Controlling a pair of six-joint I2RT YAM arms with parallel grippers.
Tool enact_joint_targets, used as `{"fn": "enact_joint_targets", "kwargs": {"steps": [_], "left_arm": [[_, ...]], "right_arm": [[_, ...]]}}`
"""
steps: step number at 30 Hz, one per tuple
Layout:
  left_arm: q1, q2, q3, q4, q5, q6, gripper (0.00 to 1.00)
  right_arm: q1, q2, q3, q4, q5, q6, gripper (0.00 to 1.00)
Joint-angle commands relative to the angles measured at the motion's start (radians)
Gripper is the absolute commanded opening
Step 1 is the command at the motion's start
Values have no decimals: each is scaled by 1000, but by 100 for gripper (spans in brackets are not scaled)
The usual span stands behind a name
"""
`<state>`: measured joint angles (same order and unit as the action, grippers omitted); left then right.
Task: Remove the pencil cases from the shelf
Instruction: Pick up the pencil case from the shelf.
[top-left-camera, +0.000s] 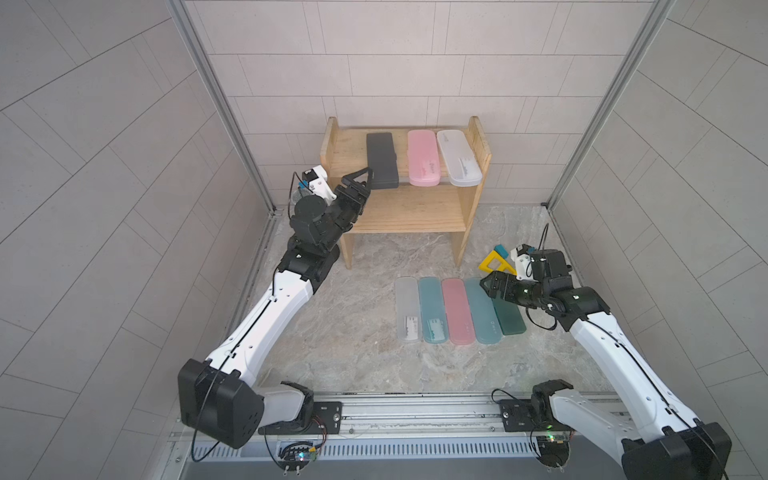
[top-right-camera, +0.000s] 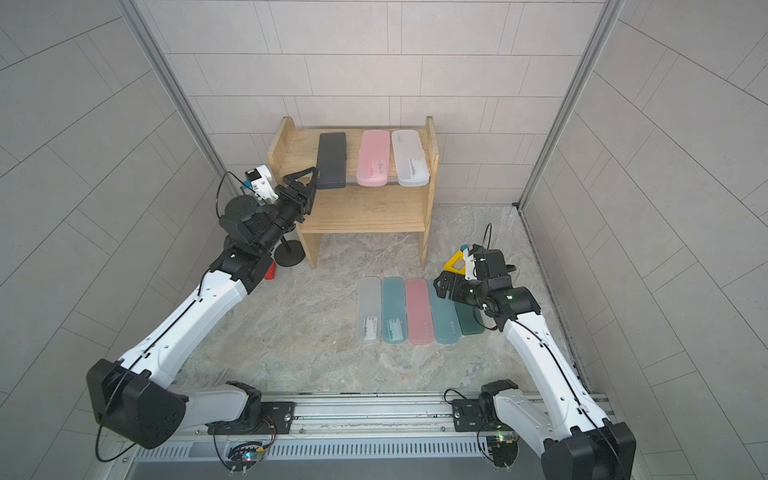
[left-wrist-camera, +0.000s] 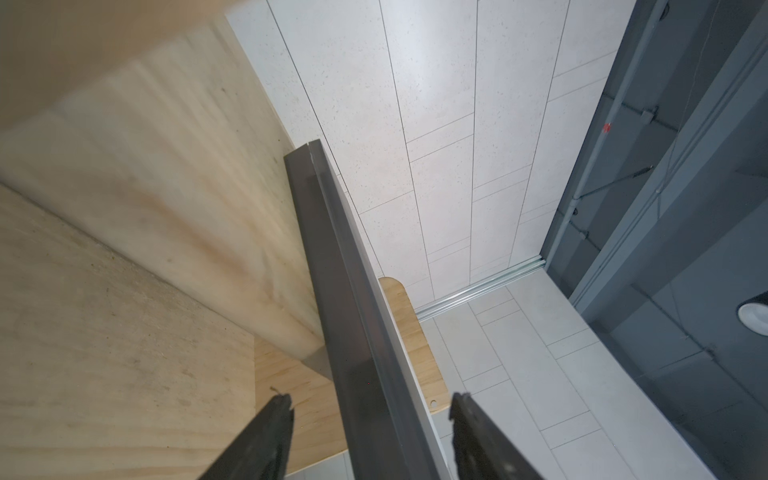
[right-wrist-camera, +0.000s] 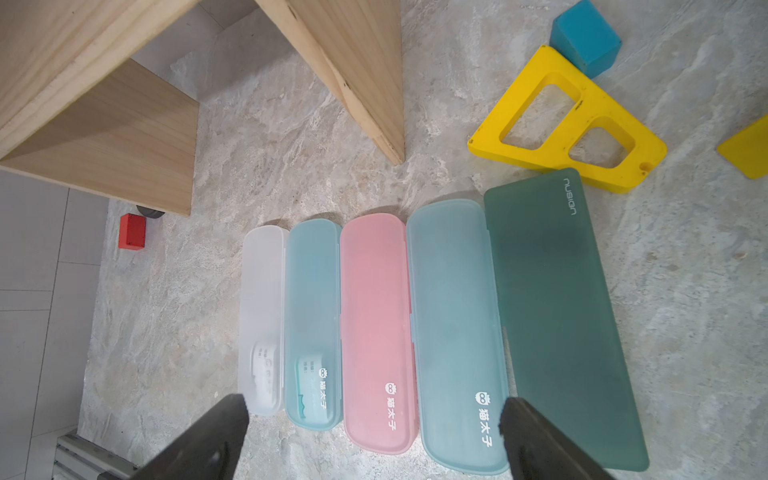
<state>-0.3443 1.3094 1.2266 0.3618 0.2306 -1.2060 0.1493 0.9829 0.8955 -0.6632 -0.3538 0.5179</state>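
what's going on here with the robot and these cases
The robot is clearing pencil cases off a wooden shelf. Its left gripper is at the front end of the black case on the top tier, jaws either side, not yet shut on it. A pink case and a white case lie beside it. A row of five cases lies on the table, the open right gripper above them.

Dark green case (top-left-camera: 509, 322) half hidden under right arm (top-left-camera: 582, 303), yellow frame (top-left-camera: 490, 262) partly covered (teal block (top-left-camera: 500, 250) too)

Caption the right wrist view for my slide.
Open right gripper above five pencil cases laid side by side on the marble tabletop: frosted white, narrow teal, pink, wide teal, dark green.
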Motion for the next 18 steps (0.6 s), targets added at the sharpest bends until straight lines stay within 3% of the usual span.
{"fn": "enact_joint_targets", "kwargs": {"steps": [1,18], "left_arm": [[2,-2,40,43,36,-5,64],[0,-6,41,37,86,-27,61]], "right_arm": [[-3,-11,38,-31,8,-22,100],[-5,-38,78,-92,32,-45,100]]}}
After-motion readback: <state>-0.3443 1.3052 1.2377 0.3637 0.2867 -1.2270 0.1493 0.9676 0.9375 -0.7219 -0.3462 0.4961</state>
